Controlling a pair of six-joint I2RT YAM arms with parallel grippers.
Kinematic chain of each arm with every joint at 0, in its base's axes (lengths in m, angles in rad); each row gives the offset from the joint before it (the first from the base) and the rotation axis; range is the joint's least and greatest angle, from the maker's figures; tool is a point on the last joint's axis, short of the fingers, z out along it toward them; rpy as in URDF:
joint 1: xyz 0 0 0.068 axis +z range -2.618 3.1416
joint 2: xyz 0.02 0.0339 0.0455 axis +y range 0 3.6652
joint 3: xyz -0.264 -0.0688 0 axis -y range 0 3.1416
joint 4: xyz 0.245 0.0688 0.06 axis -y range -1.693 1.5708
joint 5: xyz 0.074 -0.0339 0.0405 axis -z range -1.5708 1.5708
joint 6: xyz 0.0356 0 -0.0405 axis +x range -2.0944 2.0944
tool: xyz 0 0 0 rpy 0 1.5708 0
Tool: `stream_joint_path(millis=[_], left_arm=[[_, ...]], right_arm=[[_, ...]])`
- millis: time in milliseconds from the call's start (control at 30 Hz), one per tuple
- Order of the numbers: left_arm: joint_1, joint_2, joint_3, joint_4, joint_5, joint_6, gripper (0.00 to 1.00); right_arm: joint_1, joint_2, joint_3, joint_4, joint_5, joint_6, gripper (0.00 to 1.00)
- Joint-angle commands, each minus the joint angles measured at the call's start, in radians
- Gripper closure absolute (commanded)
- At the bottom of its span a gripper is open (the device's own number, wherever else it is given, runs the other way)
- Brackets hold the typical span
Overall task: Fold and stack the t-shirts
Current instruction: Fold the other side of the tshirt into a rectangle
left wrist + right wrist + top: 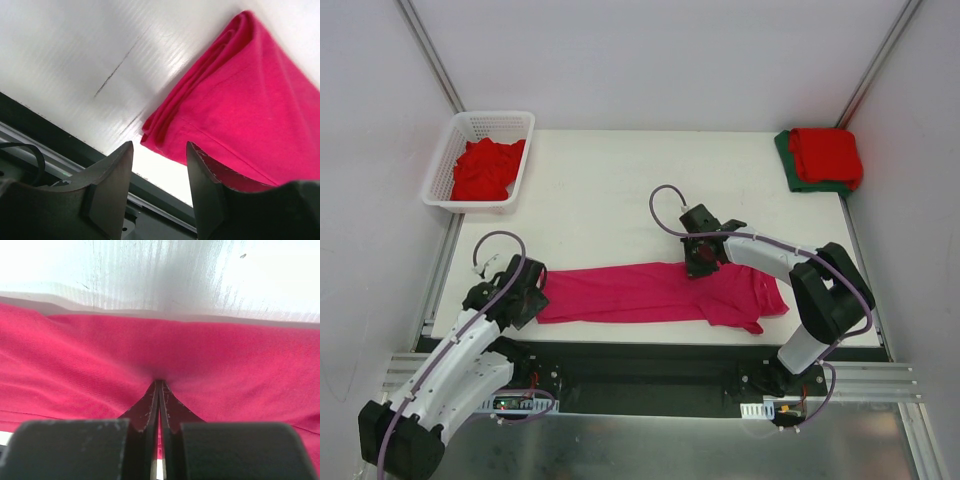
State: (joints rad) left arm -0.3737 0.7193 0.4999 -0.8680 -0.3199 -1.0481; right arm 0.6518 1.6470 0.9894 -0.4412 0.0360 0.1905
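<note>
The magenta t-shirt (650, 292) lies folded into a long band on the bench (610, 190), nearer the arms than the white lattice basket (492, 118) and to its right. The right pincer (700, 262) is shut on nothing, its tips against the flat cloth at the band's far edge, well away from the basket. The left pincer (159, 150) stands released at the band's end nearest the basket, nothing between its jaws. The cloth looks light, limp and ready to sag, so it probably wants gripping at the hem corners, through all layers.
</note>
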Motion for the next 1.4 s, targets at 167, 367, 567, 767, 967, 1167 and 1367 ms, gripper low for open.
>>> stream_joint_path(millis=[167,367,567,767,967,1167,1367], left_arm=[[-0.008,-0.084,0.209,-0.023,-0.113,0.107,0.50],[-0.010,-0.008,0.223,0.273,0.059,0.325,0.56],[-0.077,0.175,0.170,0.510,0.180,0.367,0.61],[-0.184,0.377,0.180,0.607,0.188,0.370,0.70],[-0.222,0.488,0.178,0.624,0.170,0.353,0.74],[-0.234,0.503,0.161,0.623,0.191,0.346,0.78],[-0.249,0.522,0.157,0.587,0.231,0.321,1.00]], right_arm=[[0.005,-0.105,0.020,-0.028,0.082,-0.008,0.98],[0.005,-0.208,0.022,-0.114,0.236,0.006,0.97],[0.002,-0.236,0.012,-0.186,0.366,0.046,0.99],[-0.004,-0.185,0.006,-0.174,0.354,0.056,0.99],[-0.004,-0.119,0.002,-0.140,0.294,0.055,0.99],[-0.004,-0.073,0.006,-0.131,0.271,0.049,0.99],[-0.004,-0.053,-0.003,-0.117,0.243,0.056,0.99]])
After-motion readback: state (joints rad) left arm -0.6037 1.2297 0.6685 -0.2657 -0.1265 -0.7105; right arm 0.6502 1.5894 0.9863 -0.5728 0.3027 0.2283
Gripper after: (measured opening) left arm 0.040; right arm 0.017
